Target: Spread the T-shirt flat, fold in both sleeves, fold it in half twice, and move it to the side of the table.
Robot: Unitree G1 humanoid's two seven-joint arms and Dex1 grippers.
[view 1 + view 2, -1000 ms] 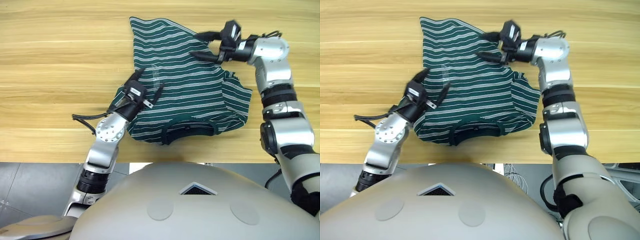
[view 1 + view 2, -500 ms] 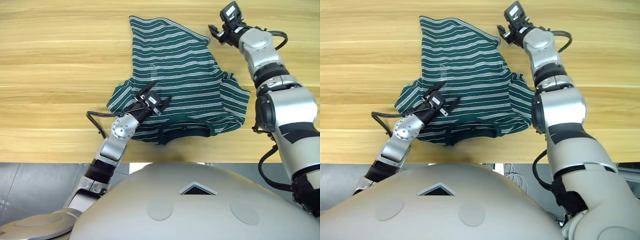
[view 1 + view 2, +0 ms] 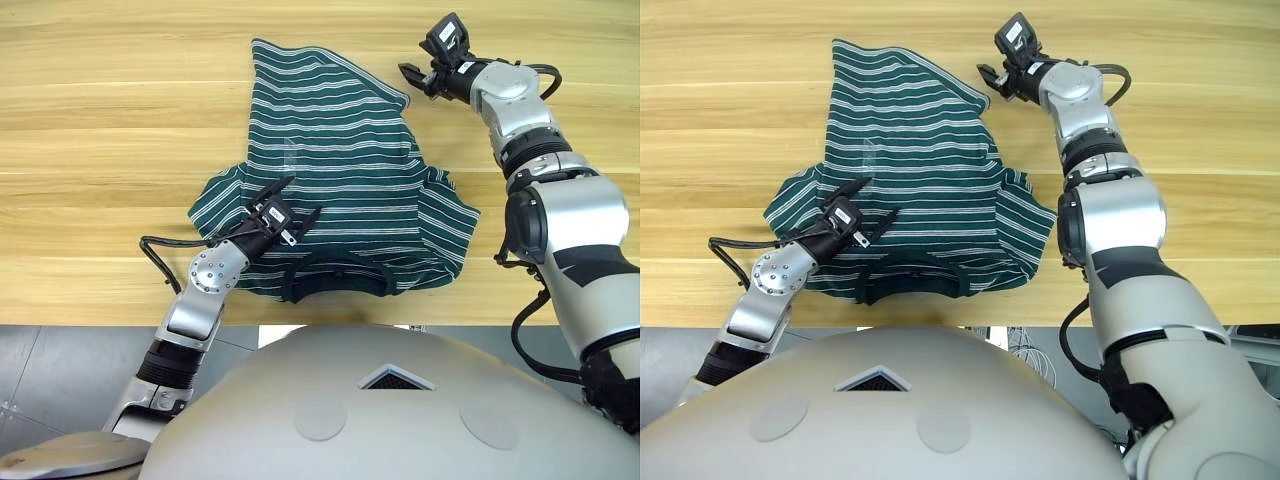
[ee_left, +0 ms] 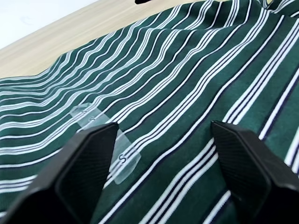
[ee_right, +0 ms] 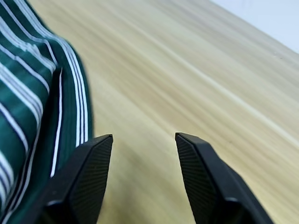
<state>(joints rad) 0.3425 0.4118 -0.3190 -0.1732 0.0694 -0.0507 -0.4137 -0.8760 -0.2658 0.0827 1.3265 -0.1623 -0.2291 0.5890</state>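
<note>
Two tools are in play, and both are standing open. The T-shirt [image 3: 340,170], dark green with thin white stripes, is lying on the wooden desk [image 3: 120,120], collar toward the robot near the front edge and hem pointing to the far side. Its sleeves are sticking out on either side, the right one a little rumpled, and the cloth is wrinkling around the middle.

On the labels: a clear strip sticker [image 4: 124,158] with small repeated print is sitting on the chest, running across the stripes.

The left tool [image 3: 296,198] is hovering low over the chest, just above the collar, with its fingers spread wide and nothing between them. The sticker is lying just beside one finger; whether the tips are pressing on the cloth I cannot tell.

The right tool [image 5: 142,149] is out at the far right corner of the hem, its fingers parted over bare wood. The striped edge is just beside one finger, and this tool is gripping nothing.
</note>
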